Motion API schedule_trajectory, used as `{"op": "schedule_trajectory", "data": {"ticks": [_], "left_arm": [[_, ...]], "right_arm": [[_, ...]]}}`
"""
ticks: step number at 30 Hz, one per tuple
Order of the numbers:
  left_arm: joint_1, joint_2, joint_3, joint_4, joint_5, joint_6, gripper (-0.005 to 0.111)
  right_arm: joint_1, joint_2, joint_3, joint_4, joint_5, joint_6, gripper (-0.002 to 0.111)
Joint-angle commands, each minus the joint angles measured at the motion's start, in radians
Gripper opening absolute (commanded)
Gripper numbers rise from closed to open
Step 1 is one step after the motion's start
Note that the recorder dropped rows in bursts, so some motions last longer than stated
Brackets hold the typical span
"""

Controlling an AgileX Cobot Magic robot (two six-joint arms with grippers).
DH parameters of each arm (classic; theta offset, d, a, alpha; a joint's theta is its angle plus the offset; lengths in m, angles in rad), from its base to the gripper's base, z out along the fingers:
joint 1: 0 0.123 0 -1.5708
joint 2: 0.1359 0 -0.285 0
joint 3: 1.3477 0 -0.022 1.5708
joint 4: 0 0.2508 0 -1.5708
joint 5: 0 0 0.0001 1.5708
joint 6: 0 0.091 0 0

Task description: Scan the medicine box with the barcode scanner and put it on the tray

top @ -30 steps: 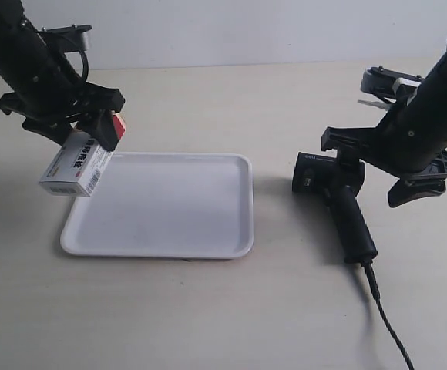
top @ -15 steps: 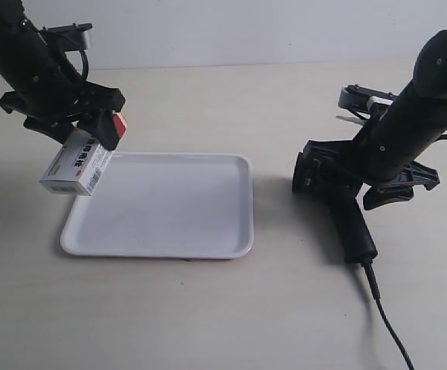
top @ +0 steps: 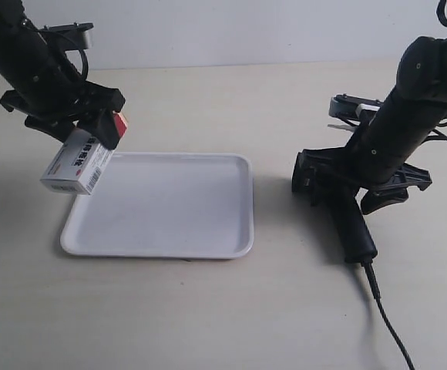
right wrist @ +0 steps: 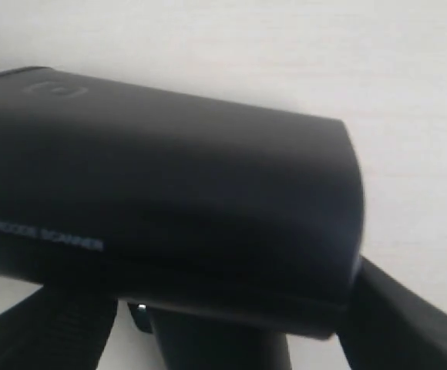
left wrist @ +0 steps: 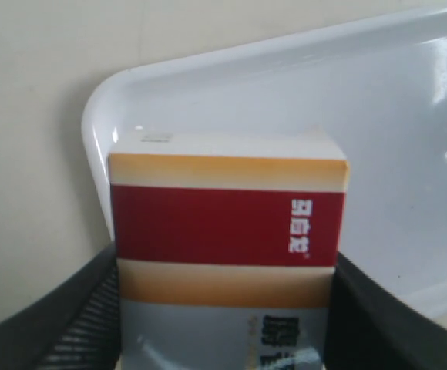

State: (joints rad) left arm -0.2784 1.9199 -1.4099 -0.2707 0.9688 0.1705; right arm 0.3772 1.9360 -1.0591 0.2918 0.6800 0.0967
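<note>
My left jaws clench the medicine box, tilted in the air over the far left corner of the tray. My right jaws straddle the barcode scanner, which lies on the desk beside the tray; they have not yet closed on it. I judge the pickup is the step in hand; next I must lift the scanner and aim it at the box. Its cable trails off and may drag.
</note>
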Motion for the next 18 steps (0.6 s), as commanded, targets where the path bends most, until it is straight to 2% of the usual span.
{"op": "schedule_trajectory", "data": {"ticks": [1,6,11,18], "left_arm": [[-0.003,-0.013,-0.008,-0.015,-0.013,0.006,0.000],[-0.003,-0.013,-0.008,-0.021,-0.013,0.008,0.000],[-0.003,-0.013,-0.008,-0.021,-0.013,0.010,0.000],[-0.003,-0.013,-0.008,-0.025,-0.013,0.011,0.000]], "right_arm": [[0.001,0.002,-0.006,-0.022,-0.030,0.000,0.071],[0.001,0.002,-0.006,-0.022,-0.045,0.000,0.060],[0.001,0.002,-0.006,-0.022,-0.038,-0.002,0.054],[0.001,0.002,-0.006,-0.039,-0.030,-0.002,0.021]]}}
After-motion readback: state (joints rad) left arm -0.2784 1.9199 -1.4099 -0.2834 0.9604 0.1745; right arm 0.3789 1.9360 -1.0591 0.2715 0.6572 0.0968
